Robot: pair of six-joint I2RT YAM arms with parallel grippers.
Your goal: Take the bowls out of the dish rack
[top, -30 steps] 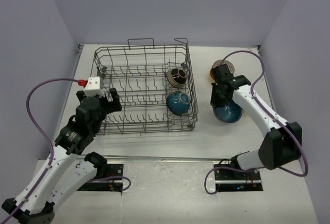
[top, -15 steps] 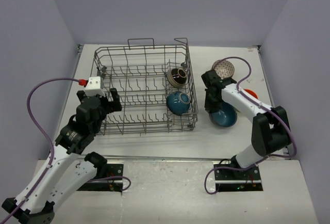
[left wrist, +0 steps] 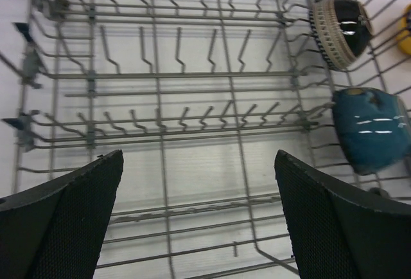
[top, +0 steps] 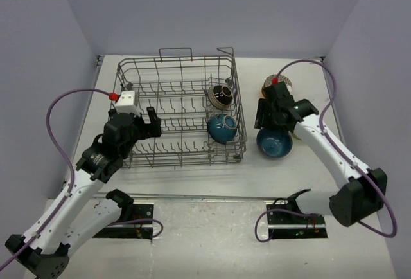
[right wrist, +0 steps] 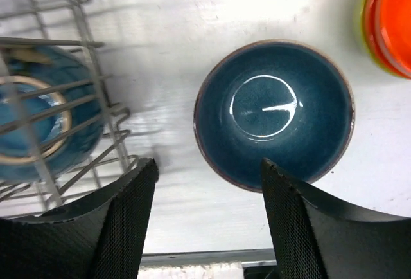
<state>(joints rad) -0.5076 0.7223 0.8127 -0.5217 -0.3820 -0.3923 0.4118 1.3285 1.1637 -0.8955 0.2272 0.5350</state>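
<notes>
White tabletop [top: 192, 170] enclosed by pale lilac walls, viewed from above. The grey wire dish rack [top: 173, 108] is set left of centre. Two bowls are lodged on edge among the tines at its right end: a black ribbed bowl [top: 222, 96] farther back and a dark blue bowl [top: 222, 128] nearer. A second dark blue bowl [top: 275, 142] is stood upright on the table just right of the rack. The right gripper [top: 265, 119] is held above this bowl's far-left rim. Its fingers [right wrist: 103, 227] are spread wide and nothing is gripped; contact with the rim cannot be judged. An orange-red bowl [right wrist: 393, 22], yellow-edged, is seen near it in the right wrist view. The left gripper [top: 150, 123] is poised over the rack's left half, fingers [left wrist: 64, 227] parted widely, nothing held between them.
</notes>
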